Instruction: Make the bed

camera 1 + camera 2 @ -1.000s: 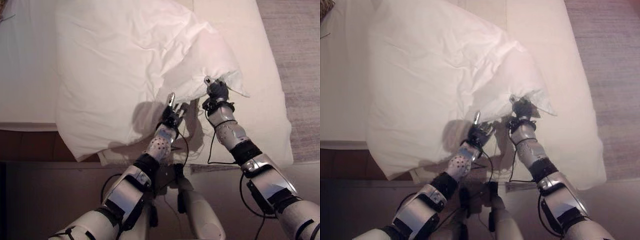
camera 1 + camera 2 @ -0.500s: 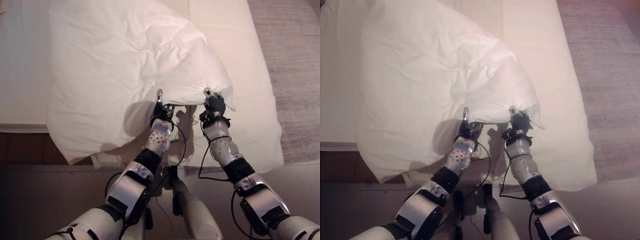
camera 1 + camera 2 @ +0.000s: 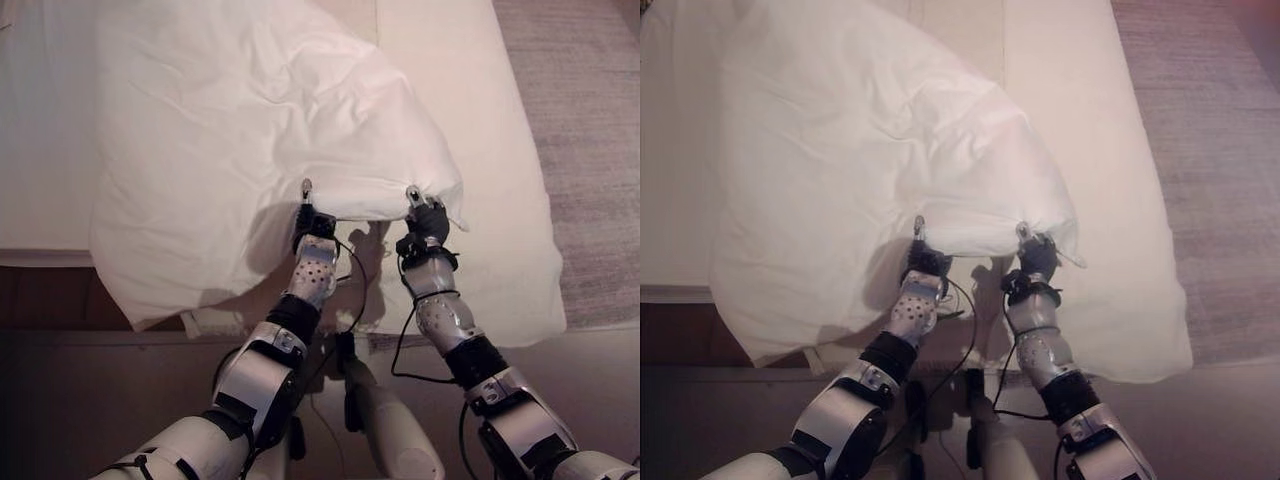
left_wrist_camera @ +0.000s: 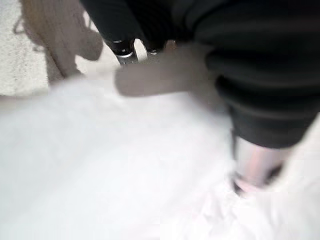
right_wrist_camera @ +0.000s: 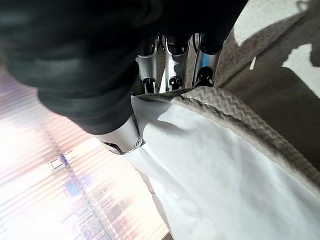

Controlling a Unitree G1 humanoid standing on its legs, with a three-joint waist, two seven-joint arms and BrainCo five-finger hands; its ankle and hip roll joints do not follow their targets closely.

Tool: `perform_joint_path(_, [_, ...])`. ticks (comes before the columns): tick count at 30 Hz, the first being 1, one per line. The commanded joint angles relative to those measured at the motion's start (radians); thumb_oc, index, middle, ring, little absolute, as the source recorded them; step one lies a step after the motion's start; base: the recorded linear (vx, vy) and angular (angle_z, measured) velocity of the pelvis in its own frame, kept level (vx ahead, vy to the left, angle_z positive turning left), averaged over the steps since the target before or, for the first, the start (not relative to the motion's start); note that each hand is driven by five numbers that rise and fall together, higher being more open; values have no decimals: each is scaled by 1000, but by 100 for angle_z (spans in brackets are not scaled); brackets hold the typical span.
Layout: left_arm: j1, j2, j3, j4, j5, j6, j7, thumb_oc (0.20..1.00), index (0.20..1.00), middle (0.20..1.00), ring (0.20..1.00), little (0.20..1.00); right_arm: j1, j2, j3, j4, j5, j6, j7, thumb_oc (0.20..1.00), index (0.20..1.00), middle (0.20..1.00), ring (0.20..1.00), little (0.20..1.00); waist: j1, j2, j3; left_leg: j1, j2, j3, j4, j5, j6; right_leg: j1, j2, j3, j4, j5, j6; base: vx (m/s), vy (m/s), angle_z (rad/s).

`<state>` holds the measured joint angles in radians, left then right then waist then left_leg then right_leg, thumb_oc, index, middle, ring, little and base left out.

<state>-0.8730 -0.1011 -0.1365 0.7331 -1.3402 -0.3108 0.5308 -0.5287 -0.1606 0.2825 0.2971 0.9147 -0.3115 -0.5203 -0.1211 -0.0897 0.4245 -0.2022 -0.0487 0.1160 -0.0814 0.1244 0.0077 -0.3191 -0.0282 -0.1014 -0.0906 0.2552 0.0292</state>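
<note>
Right hand now closer to me, duvet edge carried along. Right hand clamps near edge, left hand starting to close on it, duvet bunched over mattress. Risk: thin pinch slipping, edge dropping back.

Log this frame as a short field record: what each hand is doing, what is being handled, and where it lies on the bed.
handled item: white crumpled duvet, its near edge lifted off the bed
left hand: at the duvet's near edge, fingers just starting to close on the cloth
right hand: pinching the duvet's near corner, a cream knitted blanket's rope-like edge beside the fingers
surface: cream mattress, bare to the robot's right of the duvet
floor: grey carpet to the right of the bed
</note>
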Motion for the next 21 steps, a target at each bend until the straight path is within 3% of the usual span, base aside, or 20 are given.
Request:
perform_joint_path(1, [-28, 55, 46, 37, 164, -55, -15, 200, 200, 200, 200, 200, 106, -23, -140, -87, -39, -129, 8, 200, 200, 200, 200, 200, 5, 30, -97, 14, 35, 2, -6, -54, -86, 7, -17, -46, 179, -200, 86, 0, -15, 4])
perform_joint_path(6, [137, 128, 34, -65, 258, -43, -60, 200, 200, 200, 200, 200, 160, -4, -145, 16, -7, -97, 46, 200, 200, 200, 200, 200, 34, 40, -100, 62, 37, -6, -6, -60, -79, 12, -21, -43, 252, -234, 73, 10, -11, 2])
perform_joint_path(10, [253, 138, 33, -161, 279, -45, -92, 200, 200, 200, 200, 200, 201, -3, -147, 51, -2, -71, 74, 200, 200, 200, 200, 200, 56, 47, -98, 106, 31, -26, -6, -64, -72, 47, -27, -47, 280, -263, 64, 44, -27, 7])
perform_joint_path(12, [340, 132, 16, -244, 293, -39, -135, 200, 200, 200, 200, 200, 242, -2, -169, 80, -2, -53, 94, 200, 200, 200, 200, 200, 78, 65, -100, 126, 14, -73, -3, -61, -72, 80, -53, -81, 298, -288, 57, 28, -23, 23])
perform_joint_path(15, [375, 134, 3, -275, 309, -31, -162, 200, 200, 200, 200, 200, 269, -7, -200, 86, 3, -56, 102, 200, 200, 200, 200, 200, 78, 74, -108, 112, 10, -94, 45, -72, -68, 109, -92, -136, 291, -282, 57, -21, -2, 79])
perform_joint_path(18, [425, 156, -10, -330, 342, -30, -196, 200, 200, 200, 200, 200, 283, -12, -212, 107, 15, -48, 120, 200, 200, 200, 200, 200, 70, 82, -121, 113, 62, -81, 92, -100, -75, 149, -140, -201, 280, -279, 66, 21, 127, 123])
perform_joint_path(21, [470, 197, -1, -361, 379, -34, -215, 200, 200, 200, 200, 200, 292, -15, -226, 133, 31, -35, 139, 200, 200, 200, 200, 200, 76, 79, -160, 111, 182, -80, 75, -58, -103, 189, -191, -219, 266, -275, 87, 109, 271, 67])
